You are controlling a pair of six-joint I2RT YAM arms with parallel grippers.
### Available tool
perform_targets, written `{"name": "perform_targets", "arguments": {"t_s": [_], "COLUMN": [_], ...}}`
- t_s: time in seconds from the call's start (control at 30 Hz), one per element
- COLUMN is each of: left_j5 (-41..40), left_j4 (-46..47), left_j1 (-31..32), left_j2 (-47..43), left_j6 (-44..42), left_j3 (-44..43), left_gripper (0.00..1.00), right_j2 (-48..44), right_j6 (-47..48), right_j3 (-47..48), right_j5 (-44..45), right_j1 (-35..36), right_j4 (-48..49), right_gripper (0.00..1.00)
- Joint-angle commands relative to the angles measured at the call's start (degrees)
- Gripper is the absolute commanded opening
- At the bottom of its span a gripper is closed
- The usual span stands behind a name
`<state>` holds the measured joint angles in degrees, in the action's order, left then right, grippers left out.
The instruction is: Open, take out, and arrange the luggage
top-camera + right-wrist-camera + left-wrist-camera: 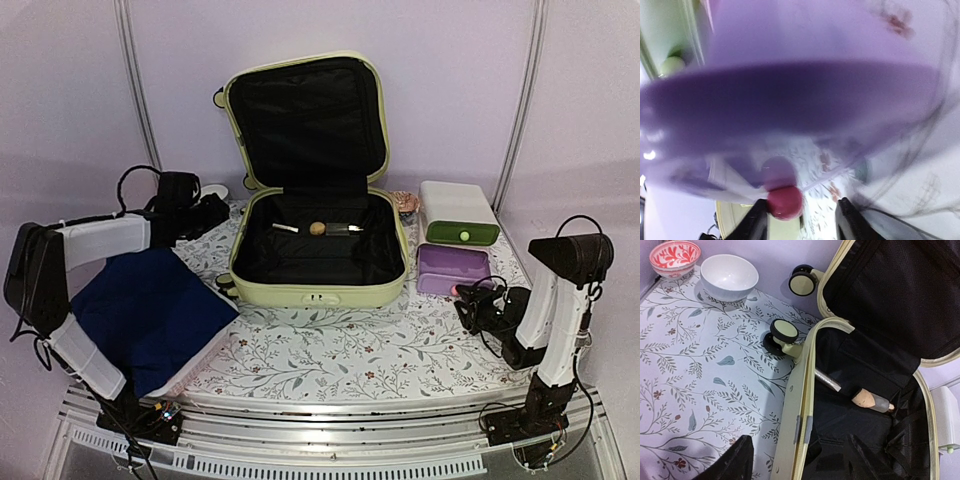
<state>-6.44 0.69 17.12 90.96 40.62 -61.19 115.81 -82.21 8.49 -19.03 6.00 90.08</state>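
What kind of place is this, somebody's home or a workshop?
Probably a robot test booth, not a home: plain lilac wall panels close it in, the left arm and right arm are bolted at the near edge, and the open luggage lies on a floral tablecloth.

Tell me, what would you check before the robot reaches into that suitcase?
1. Suitcase lid fully up: ok.
2. Suitcase emptied: not ok, a tan-handled tool lies inside.
3. Left gripper open and carrying nothing: ok.
4. Left gripper apart from the suitcase edge: cannot tell.
5. Right gripper away from the purple drawer: not ok, the drawer's red knob sits between its open fingers.
6. Right wrist picture sharp: not ok, blurred.
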Motion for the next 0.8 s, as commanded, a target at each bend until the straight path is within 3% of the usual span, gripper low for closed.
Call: {"name": "perform_targets", "arguments": {"t_s": [0.0,0.23,0.5,0.57,0.63,0.77], "left_j5": [-1.7,-7.1,-5.4,-5.7,-5.3,-4.9], "left_j4": [-2.0,-7.2,-10.2,-11.0,-11.3,-11.3], "left_j1": [2.4,7.9,11.2,12.0,12.9,14.3], "left_j2": [-0.7,2.0,5.9,7.2,8.4,11.7], "left_j6": [-3.8,-13.1,-21.0,-23.0,-25.2,-28.0], "left_j3": [-1.9,-8.6,-14.8,-16.6,-18.1,-21.1], "left_gripper": [0.65,0.69,0.7,0.72,0.73,0.84], "right_j2": [5.0,-2.5,-21.6,-27.7,-40.0,-61.3], "right_j6": [-1.2,1.6,6.4,8.3,12.1,24.7], "right_j3": [-3.4,-7.8,-11.2,-10.9,-8.5,0.7], "right_j5": [-1.8,-1.6,-3.1,-3.0,-1.7,9.3], "right_j1": [0.0,0.1,0.1,0.3,1.2,5.5], "right_j4": [14.9,9.9,-11.4,-21.1,-35.4,-66.8], "right_gripper": [0.56,0.68,0.69,0.69,0.69,0.72]}}
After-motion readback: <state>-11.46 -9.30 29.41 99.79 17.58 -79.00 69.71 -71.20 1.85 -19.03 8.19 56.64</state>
